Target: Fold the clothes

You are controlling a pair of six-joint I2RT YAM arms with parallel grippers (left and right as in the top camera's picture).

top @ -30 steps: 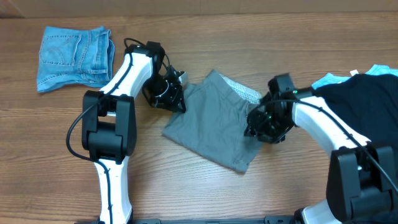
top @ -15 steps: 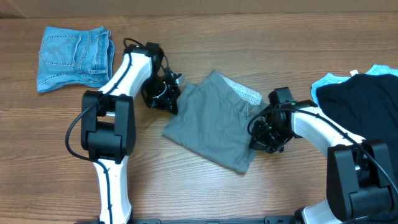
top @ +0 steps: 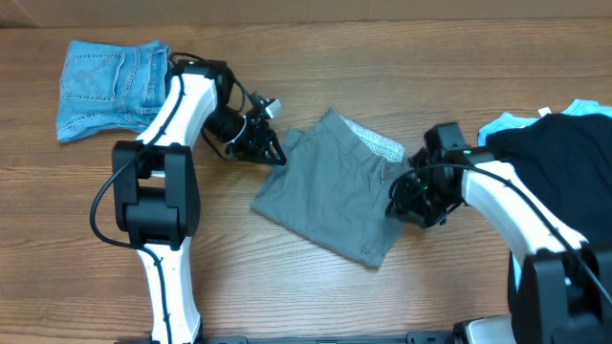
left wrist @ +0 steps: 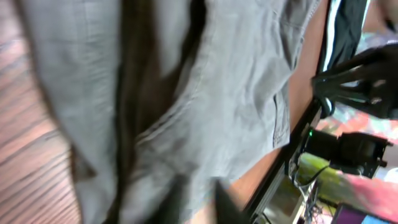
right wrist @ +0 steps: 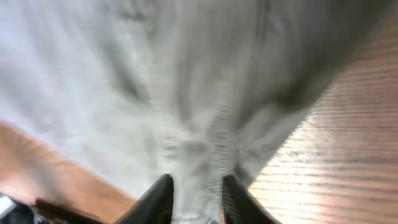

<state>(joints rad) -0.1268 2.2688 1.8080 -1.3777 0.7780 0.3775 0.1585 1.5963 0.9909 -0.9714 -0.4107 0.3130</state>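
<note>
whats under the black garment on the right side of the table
A pale-blue garment peeks out from under the black garment along its left and top edges. How far it extends, and whether anything else lies beneath, cannot be seen because the black fabric covers it.

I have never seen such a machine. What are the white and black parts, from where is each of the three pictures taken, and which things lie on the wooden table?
The machine is two robot arms at a table: a left arm and a right arm. The wide picture comes from a fixed camera above. The other two come from small cameras on the wrists. Each looks along its own tool from very near, so both are blurred.

On the wood lie grey trousers in the middle and folded denim shorts at the far left. At the right is a black garment, with a pale-blue one peeking out beside it.

The left tool is at the trousers' left edge and the right tool at their right edge. Grey cloth fills both wrist pictures. Because of the blur, I cannot tell whether either tool really pinches it.
</note>
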